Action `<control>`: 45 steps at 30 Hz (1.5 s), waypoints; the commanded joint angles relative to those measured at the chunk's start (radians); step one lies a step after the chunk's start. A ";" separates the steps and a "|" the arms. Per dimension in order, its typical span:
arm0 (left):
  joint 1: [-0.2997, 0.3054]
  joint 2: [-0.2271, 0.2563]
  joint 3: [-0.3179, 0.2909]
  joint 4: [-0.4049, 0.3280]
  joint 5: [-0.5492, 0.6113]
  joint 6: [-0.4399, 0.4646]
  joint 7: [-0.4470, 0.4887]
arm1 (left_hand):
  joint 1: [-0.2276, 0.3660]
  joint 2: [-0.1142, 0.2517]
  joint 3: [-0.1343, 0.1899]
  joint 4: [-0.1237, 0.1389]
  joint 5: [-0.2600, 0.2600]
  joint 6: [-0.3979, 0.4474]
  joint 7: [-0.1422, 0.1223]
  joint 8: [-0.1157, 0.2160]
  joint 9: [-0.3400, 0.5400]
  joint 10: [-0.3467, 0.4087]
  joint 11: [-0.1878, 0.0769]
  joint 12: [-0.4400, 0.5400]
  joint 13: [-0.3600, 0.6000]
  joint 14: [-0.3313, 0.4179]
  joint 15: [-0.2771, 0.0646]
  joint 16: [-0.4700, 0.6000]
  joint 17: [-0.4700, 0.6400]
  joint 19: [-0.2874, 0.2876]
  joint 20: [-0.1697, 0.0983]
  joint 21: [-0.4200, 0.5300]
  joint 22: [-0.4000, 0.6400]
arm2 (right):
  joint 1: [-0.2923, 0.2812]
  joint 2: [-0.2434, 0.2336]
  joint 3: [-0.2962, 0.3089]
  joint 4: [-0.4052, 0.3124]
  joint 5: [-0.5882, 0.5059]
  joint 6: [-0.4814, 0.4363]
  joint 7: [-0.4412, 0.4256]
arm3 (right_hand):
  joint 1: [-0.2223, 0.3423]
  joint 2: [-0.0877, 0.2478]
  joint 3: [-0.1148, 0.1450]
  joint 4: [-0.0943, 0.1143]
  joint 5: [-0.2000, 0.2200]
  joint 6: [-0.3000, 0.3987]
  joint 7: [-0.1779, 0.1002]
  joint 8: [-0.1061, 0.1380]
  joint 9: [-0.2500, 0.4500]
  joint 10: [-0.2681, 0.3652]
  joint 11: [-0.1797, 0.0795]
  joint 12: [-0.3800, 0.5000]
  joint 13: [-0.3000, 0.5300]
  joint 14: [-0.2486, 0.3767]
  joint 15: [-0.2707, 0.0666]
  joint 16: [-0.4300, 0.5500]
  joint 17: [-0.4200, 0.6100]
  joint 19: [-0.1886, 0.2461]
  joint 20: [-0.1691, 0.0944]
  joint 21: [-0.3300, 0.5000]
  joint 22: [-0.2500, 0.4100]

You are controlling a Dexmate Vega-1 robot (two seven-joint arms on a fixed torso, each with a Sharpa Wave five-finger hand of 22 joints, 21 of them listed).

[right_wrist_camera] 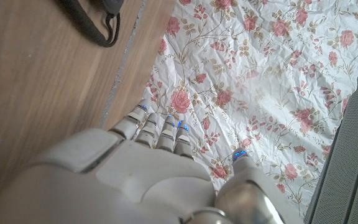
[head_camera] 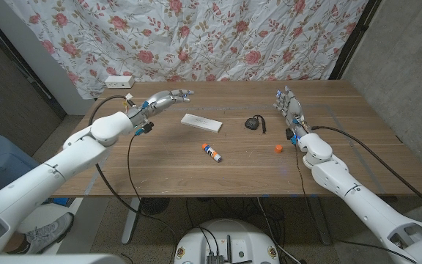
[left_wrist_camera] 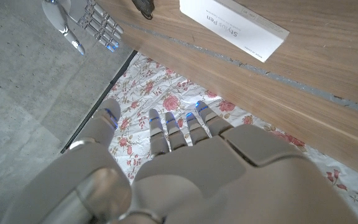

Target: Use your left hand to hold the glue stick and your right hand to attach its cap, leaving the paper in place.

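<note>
A white glue stick [head_camera: 212, 152] with a dark and orange end lies uncapped on the wooden table [head_camera: 167, 165], near the middle. Its small orange cap [head_camera: 278, 148] sits apart to the right, close to my right forearm. My left hand [head_camera: 165, 99] is raised over the far left of the table, fingers spread and holding nothing; its palm [left_wrist_camera: 216, 174] shows in the left wrist view. My right hand [head_camera: 289, 107] is held level at the far right with fingers extended, empty, and is seen in the right wrist view [right_wrist_camera: 142, 174] and far off [left_wrist_camera: 95, 22].
A white flat box [head_camera: 201, 122] lies behind the glue stick and is seen closer [left_wrist_camera: 232, 28]. A black object with a cord [head_camera: 254, 123] sits beside my right hand. A white power strip [head_camera: 119, 81] rests at the back left. A floral curtain [head_camera: 218, 37] hangs behind.
</note>
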 commanded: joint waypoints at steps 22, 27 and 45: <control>-0.086 0.148 0.051 -0.163 0.385 -0.019 -0.150 | 0.102 -0.045 0.014 -0.004 0.016 0.026 -0.027 0.009 0.003 0.059 -0.022 -0.001 0.004 0.023 -0.063 0.002 0.004 0.025 -0.012 -0.006 0.002 | -0.052 -0.018 0.011 -0.045 -0.027 0.012 -0.038 | 0.002 0.002 0.007 -0.003 0.004 0.007 -0.003 0.002 0.003 0.005 0.004 0.005 0.003 0.000 -0.002 0.004 -0.010 0.002 -0.007 0.002 0.004; -0.099 0.154 0.057 -0.173 0.448 -0.029 -0.161 | 0.119 -0.050 0.015 -0.004 0.018 0.019 -0.033 0.005 0.003 0.058 -0.022 -0.005 0.004 0.020 -0.063 0.000 0.004 0.022 -0.010 -0.007 0.002 | -0.058 -0.018 0.014 -0.054 -0.028 0.009 -0.049 | 0.003 0.002 0.008 -0.004 0.004 0.007 -0.003 0.002 0.003 0.005 0.004 0.005 0.003 0.000 -0.001 0.004 -0.012 0.002 -0.006 0.002 0.004; -0.181 0.124 0.125 -0.211 0.656 -0.047 -0.273 | 0.200 -0.086 0.016 -0.003 0.024 0.023 -0.071 0.004 0.005 0.066 -0.045 -0.015 0.005 0.023 -0.072 -0.001 0.004 0.012 -0.020 -0.011 0.002 | -0.073 -0.034 0.026 -0.070 -0.022 -0.001 -0.053 | 0.014 0.005 0.013 -0.012 0.004 0.008 -0.008 0.002 0.003 0.004 0.001 0.004 0.003 -0.002 -0.004 0.004 -0.021 0.000 -0.005 0.002 0.004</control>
